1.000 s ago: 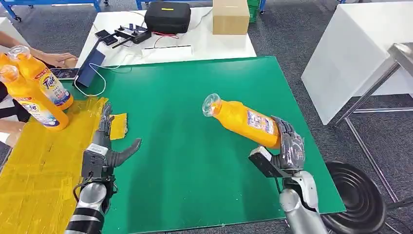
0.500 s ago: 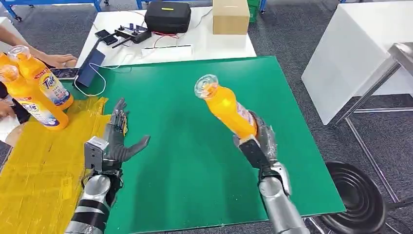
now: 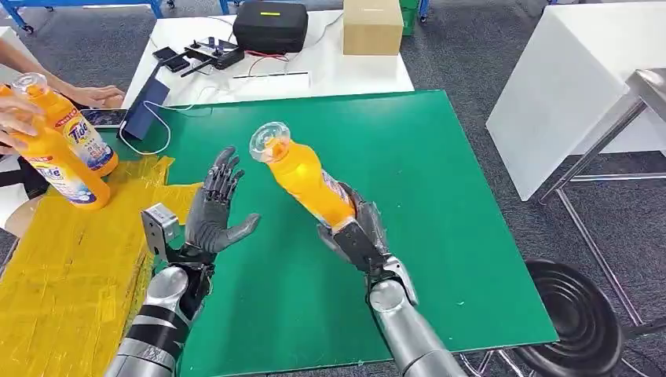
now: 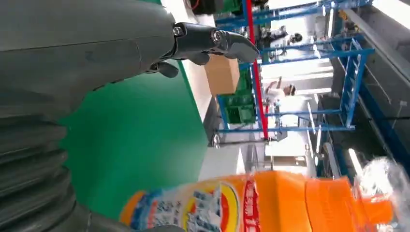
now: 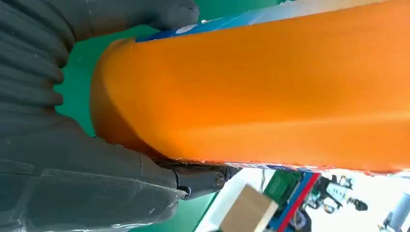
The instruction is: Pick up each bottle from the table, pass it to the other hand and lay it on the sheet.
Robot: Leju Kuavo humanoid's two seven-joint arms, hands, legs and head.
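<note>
Two silver arms reached out over the green tabletop (image 3: 471, 236), and the handover was about to happen. Nearest me, the right hand (image 3: 357, 236) had its fingers wrapped round the base of the orange bottle (image 3: 302, 177), which tilted up off the tabletop with its clear cap leaning toward the other arm. Just beside that bottle, on its left, the left hand (image 3: 216, 212) stood palm-in with its fingers spread and nothing in them; the two were close but not yet touching, as far as I could tell.

To do this well, I judged the left hand should close round the bottle's middle, above the right hand's grip, so the two grips did not crowd each other, and the right hand should let go only once the left had a firm hold; the smooth plastic looked liable to slip.

Beyond the left hand lay the yellow sheet (image 3: 71, 259), where the bottle had to end up lying down. Farther along the sheet stood three more orange bottles (image 3: 67, 149), a person's hand (image 3: 20, 118) resting on one.
</note>
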